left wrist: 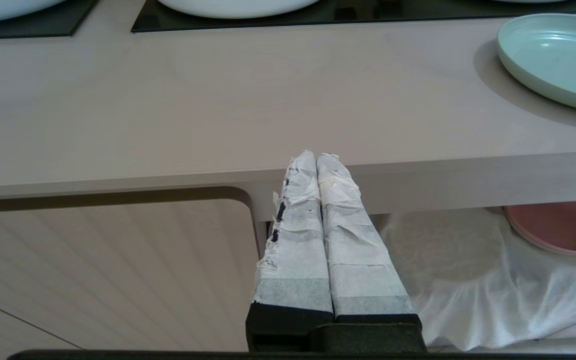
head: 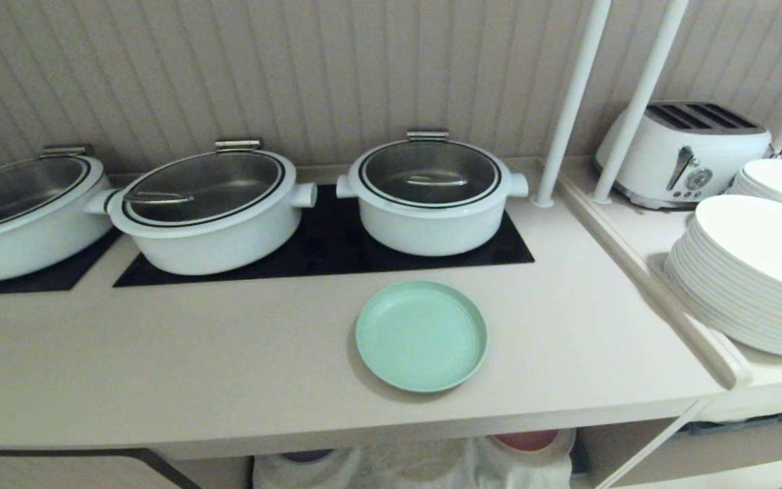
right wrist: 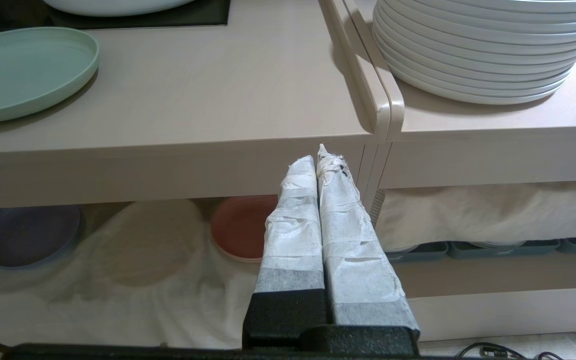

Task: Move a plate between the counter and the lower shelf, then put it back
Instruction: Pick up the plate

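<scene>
The beige counter (head: 160,367) spans the middle of the head view and carries black cooktop panels (head: 323,251) with three white pots (head: 432,197) in a row across the upper half, and the mint-green plate (head: 421,336) lying flat just below centre, close to the front edge. At the right of the frame a raised-lipped side ledge (head: 642,238) bears a white toaster (head: 686,153) and stacked white plates (head: 751,272). At the bottom edge, the lower shelf (right wrist: 133,240) is covered by a white cloth (right wrist: 118,300), with a purple plate (right wrist: 30,235) and a pink plate (right wrist: 240,227) resting on it.
</scene>
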Robot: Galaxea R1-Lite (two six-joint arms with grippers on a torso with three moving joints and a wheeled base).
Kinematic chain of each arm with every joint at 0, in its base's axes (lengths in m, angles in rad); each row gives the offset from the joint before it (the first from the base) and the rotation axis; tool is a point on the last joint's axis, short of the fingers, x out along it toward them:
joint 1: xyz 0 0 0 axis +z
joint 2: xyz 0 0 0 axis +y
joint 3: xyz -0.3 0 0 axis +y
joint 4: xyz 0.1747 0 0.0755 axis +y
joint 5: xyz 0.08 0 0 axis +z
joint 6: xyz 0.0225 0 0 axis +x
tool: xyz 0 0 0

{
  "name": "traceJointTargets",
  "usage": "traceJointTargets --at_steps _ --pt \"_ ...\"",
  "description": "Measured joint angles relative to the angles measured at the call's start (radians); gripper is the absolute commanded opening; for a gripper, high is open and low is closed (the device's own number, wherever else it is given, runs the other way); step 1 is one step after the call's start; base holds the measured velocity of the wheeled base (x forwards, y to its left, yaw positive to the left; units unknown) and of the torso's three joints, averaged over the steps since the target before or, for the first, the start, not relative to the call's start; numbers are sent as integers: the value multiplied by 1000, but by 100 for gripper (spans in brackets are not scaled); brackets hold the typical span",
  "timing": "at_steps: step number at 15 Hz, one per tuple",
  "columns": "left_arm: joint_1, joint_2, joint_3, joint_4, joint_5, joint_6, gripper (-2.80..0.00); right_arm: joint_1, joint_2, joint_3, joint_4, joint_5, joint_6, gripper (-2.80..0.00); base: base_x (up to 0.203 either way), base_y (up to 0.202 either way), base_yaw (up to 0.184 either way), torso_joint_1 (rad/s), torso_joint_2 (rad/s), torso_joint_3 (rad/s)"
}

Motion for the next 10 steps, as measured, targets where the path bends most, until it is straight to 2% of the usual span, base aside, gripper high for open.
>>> traceJointTargets --at_steps 6,10 --pt "0 0 0 0 0 0 -280 0 24 -159 156 51 -2 -280 0 0 0 0 0 0" --pt "0 0 0 0 0 -1 -280 15 190 -279 123 57 5 -280 0 0 0 0 0 0"
